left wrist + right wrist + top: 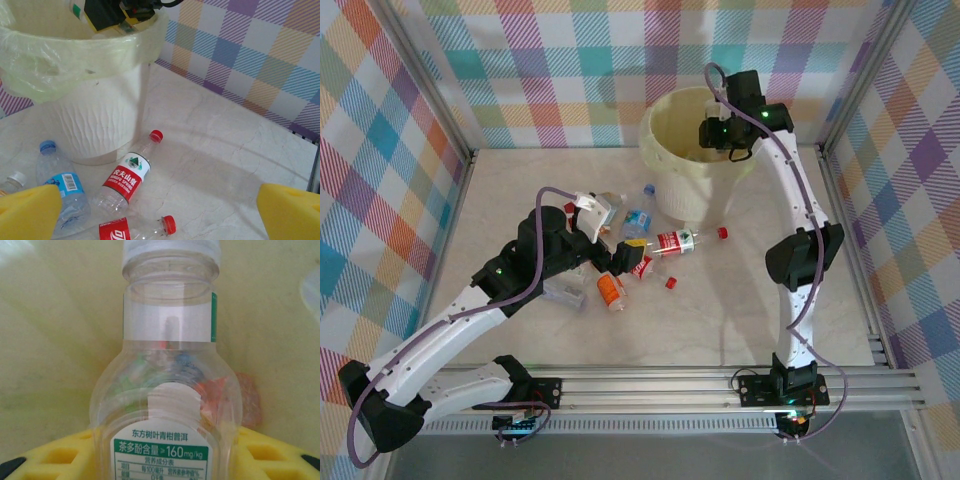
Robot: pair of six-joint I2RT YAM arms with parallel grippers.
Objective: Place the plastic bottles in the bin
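A: Left side first. Left pincer (pixel 159 214) is released, its yellow pads (pixel 27 210) spread wide. It hangs over the cluster on the tabletop (pixel 225 165), grasping nothing.

B: Below it?

A: Blue-label bottle (pixel 62 187), then red-label bottle (pixel 125 177) lying just beside the foot of the bin (pixel 100 120). Cola bottle (pixel 132 231) is nearest the pads. All sit close together. The overhead view shows more further left, including an orange-label bottle (pixel 611 290).

B: Risk?

A: Crowding. A wide close could catch two at once, or nudge a round one and send it rolling. Thin crushed plastic may squirt out from between the pads.

B: Right side?

A: Right pincer (pixel 728 138) is clenched on a clear green-label bottle (pixel 167 405), neck sticking out past the pads. It is held over the bin's mouth, toward the right of the rim.

B: Concern?

A: It looks close to the rim. Let go there and the bottle could clip the edge and bounce out. The loose liner (pixel 75 55) draped over the rim might also snag it.
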